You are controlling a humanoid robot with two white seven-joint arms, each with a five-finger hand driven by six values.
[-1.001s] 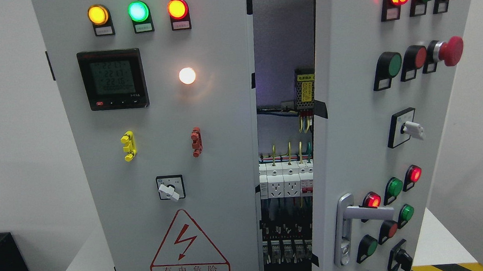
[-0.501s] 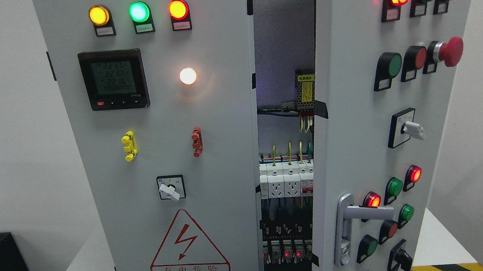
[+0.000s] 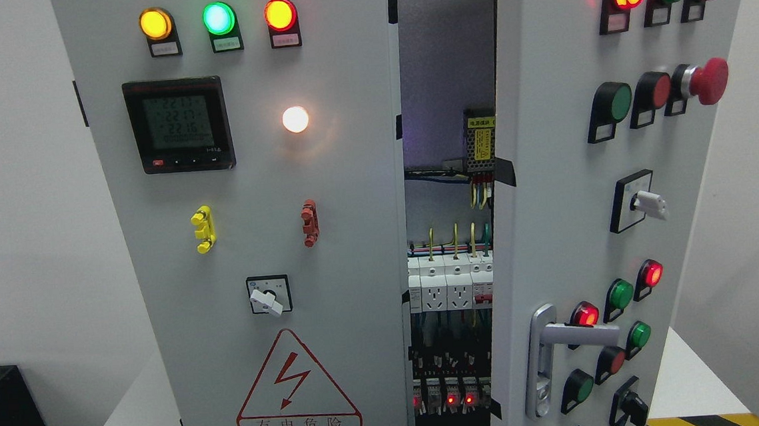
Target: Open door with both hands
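While neither of the robot's hands shows in my head view, so I cannot tell how their fingers stand, I see the cabinet's right door swung partly outward. Its silver lever handle sits low near the free edge. The left door, with its meter and warning triangle, looks nearly closed. Between them I see breakers and wiring.

Left door: warning triangle sign reads 有电危险; digital meter digits blurred, roughly 221, 221, 216.
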